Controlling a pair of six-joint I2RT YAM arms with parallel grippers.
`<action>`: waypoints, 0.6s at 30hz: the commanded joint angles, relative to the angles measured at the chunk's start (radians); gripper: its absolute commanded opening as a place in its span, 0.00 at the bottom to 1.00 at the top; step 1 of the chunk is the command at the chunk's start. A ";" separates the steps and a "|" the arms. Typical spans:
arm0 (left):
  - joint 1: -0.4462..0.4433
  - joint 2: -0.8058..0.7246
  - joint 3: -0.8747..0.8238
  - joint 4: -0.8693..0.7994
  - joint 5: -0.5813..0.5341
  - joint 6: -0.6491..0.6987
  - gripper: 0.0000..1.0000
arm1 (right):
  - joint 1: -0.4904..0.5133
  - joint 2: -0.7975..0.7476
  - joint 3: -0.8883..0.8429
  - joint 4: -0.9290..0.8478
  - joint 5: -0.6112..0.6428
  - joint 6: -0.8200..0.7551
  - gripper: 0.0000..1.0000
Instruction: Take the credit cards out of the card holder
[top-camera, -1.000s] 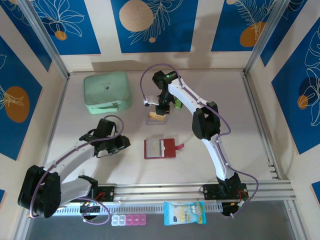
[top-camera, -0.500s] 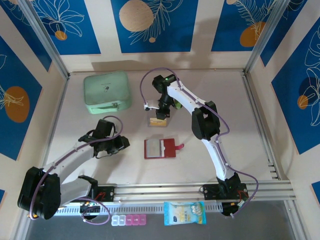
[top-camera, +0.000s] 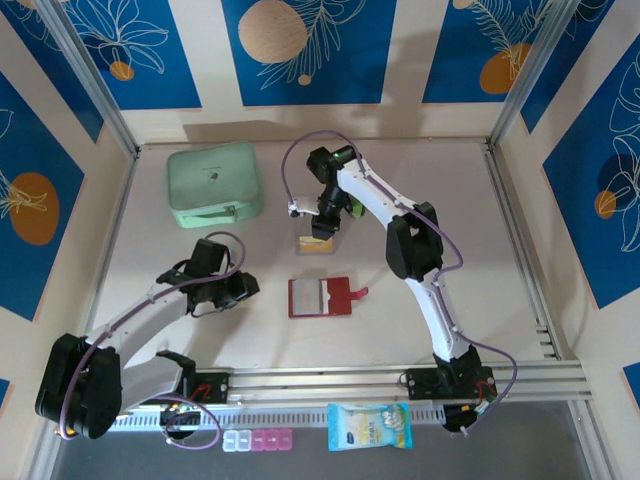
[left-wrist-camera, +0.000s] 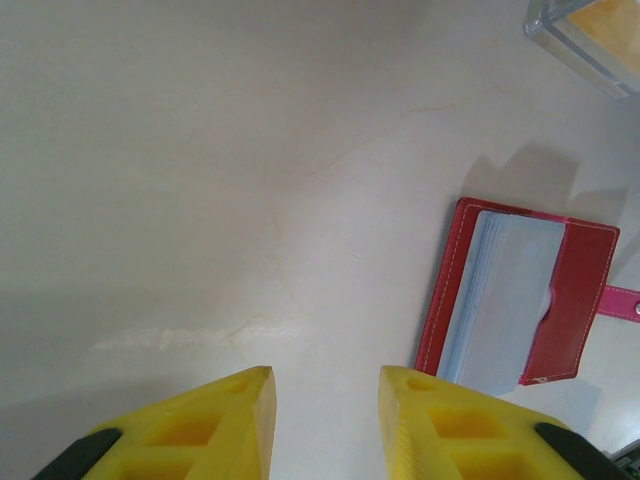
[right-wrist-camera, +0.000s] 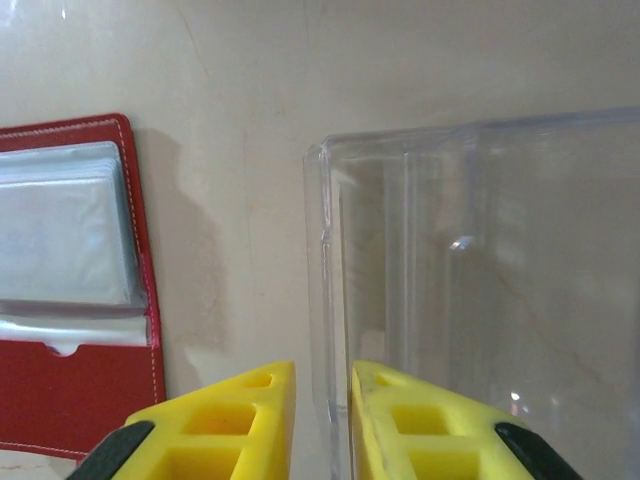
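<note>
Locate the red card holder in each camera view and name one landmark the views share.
Top external: the card holder lies open mid-table, between the two arms.
Left wrist: the card holder is at the lower right, open.
Right wrist: part of the card holder is at the left edge.
Shared landmark: the clear box, seen at the top-right corner in left wrist and across the right half in right wrist.

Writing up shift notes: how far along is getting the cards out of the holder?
Done: credit cards lie in the clear box; the open card holder shows none in its sleeves. In hand: no card; right gripper straddles the box wall, left gripper hovers open. Left: probably nothing.
</note>
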 joint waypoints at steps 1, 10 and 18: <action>0.014 0.011 0.006 0.014 0.040 0.009 0.33 | -0.005 -0.107 0.015 0.007 -0.058 0.057 0.23; 0.001 0.065 0.007 0.098 0.089 -0.018 0.33 | 0.003 -0.293 -0.291 0.267 -0.090 0.324 0.19; -0.061 0.128 0.033 0.169 0.110 -0.044 0.30 | 0.029 -0.478 -0.615 0.550 -0.064 0.768 0.17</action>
